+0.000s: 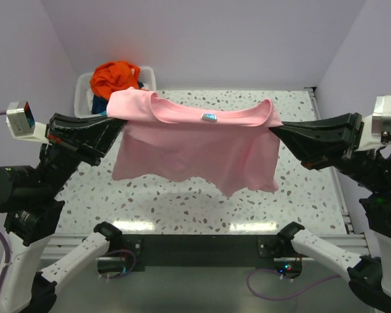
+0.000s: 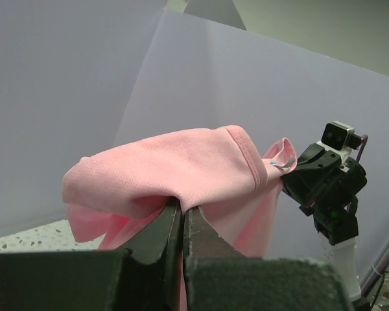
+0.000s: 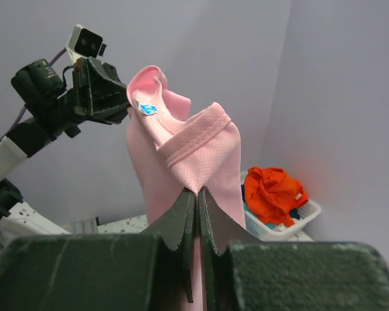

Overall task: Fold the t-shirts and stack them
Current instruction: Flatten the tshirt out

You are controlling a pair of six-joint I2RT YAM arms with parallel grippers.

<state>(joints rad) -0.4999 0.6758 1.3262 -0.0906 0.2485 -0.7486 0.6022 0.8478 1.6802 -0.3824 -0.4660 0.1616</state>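
A light pink t-shirt [image 1: 195,147] hangs spread in the air above the table, held at both shoulders. My left gripper [image 1: 119,120] is shut on its left shoulder; the left wrist view shows the jaws [image 2: 182,208] pinching pink cloth [image 2: 175,172]. My right gripper [image 1: 274,127] is shut on the right shoulder; the right wrist view shows the jaws [image 3: 198,192] clamped on the shoulder cloth. A bright orange t-shirt [image 1: 115,75] lies on top of the white bin [image 1: 83,91], also seen in the right wrist view [image 3: 272,191]. Teal and dark blue cloth peeks out beneath it.
The white bin stands at the back left corner of the speckled table [image 1: 182,202]. Lilac walls close in the back and sides. The table's metal front rail [image 1: 195,228] runs between the arm bases.
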